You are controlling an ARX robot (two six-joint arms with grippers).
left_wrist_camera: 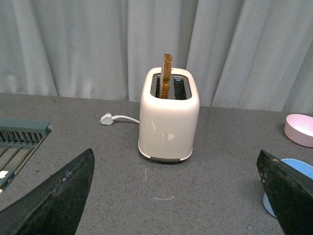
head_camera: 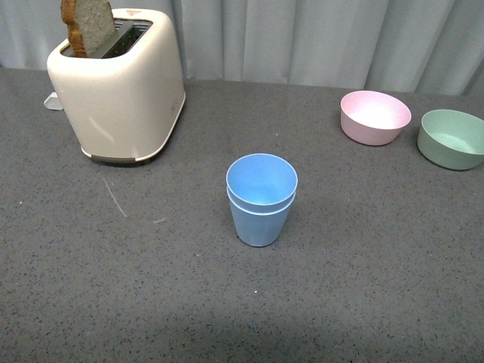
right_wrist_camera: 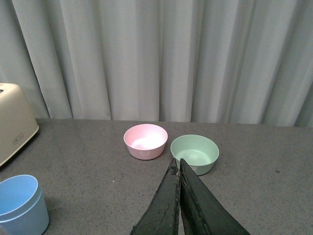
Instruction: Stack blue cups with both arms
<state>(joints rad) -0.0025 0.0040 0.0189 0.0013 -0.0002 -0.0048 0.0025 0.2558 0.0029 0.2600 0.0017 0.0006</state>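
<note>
Two light blue cups point(head_camera: 261, 198) stand nested, one inside the other, upright in the middle of the grey table. Neither arm shows in the front view. In the left wrist view my left gripper point(left_wrist_camera: 178, 169) is open, its fingers point(left_wrist_camera: 63, 196) wide apart with bare table between them; the blue cups point(left_wrist_camera: 279, 188) peek out beside one finger. My right gripper point(right_wrist_camera: 177, 164) is shut with nothing in it, its tips pressed together above the table. The stacked cups point(right_wrist_camera: 20, 205) sit well off to its side.
A cream toaster point(head_camera: 121, 87) with a slice of bread in it stands at the back left. A pink bowl point(head_camera: 374, 116) and a green bowl point(head_camera: 452, 138) sit at the back right. A white plug point(left_wrist_camera: 108, 118) and a grey rack point(left_wrist_camera: 19, 142) lie to the left of the toaster.
</note>
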